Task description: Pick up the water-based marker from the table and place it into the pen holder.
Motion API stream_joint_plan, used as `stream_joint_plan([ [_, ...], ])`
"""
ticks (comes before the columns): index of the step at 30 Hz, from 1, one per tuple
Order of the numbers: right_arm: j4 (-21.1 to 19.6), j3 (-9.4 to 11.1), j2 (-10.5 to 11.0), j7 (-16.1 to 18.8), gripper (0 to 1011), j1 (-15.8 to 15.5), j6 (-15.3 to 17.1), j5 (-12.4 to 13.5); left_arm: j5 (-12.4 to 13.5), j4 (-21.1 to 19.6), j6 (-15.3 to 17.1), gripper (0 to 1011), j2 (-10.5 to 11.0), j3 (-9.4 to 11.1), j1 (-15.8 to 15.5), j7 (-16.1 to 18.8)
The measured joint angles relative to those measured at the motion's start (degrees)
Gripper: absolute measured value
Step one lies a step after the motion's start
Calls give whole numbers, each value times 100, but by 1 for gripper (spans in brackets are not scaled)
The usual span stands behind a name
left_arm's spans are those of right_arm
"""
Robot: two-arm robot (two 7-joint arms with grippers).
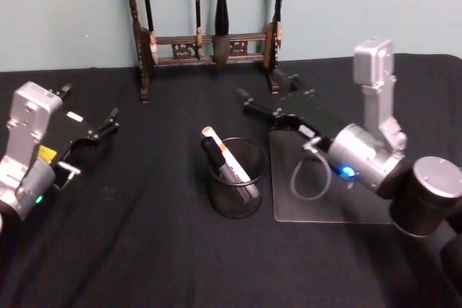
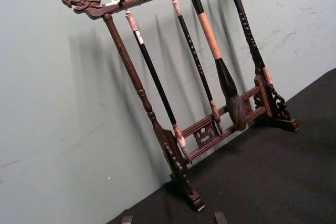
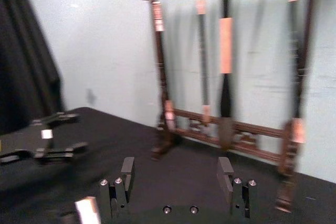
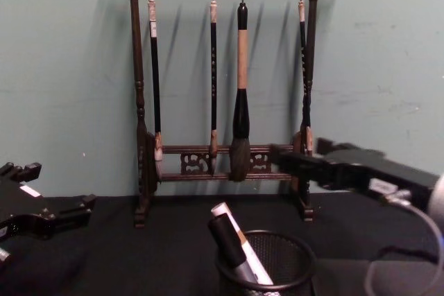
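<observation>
Marker (image 1: 229,167) stands in pen holder (image 1: 237,196) (brush rack (image 1: 206,45) behind).

Matt black cloth covers the table (image 1: 144,250). The pen holder (image 1: 236,185) is black wire mesh, the brush rack (image 4: 222,88) dark carved wood with a slight sheen, and the clear sheet (image 1: 289,192) looks like smooth glossy plastic.

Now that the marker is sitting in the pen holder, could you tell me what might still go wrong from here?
The marker leans tilted in the pen holder, sticking out above the rim, so a low sweep by the open right gripper nearby could knock it out or tip the cup. That gripper is also close to the brush rack behind; pulling away carelessly might clip its base.
</observation>
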Motion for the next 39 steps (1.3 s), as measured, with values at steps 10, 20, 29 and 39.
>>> stream_joint_plan([
  [10,-72,503,209,-707,1002,-295,-114,-491,0,0,0,1001,0,0,0,0],
  [20,323,669,150,-1151,1002,-436,-429,-1037,0,0,0,1001,0,0,0,0],
  [29,683,670,15,-1256,1002,-431,-565,-1367,0,0,0,1001,0,0,0,0],
  [39,747,665,-13,-1270,1003,-419,-571,-1452,0,0,0,1001,0,0,0,0],
])
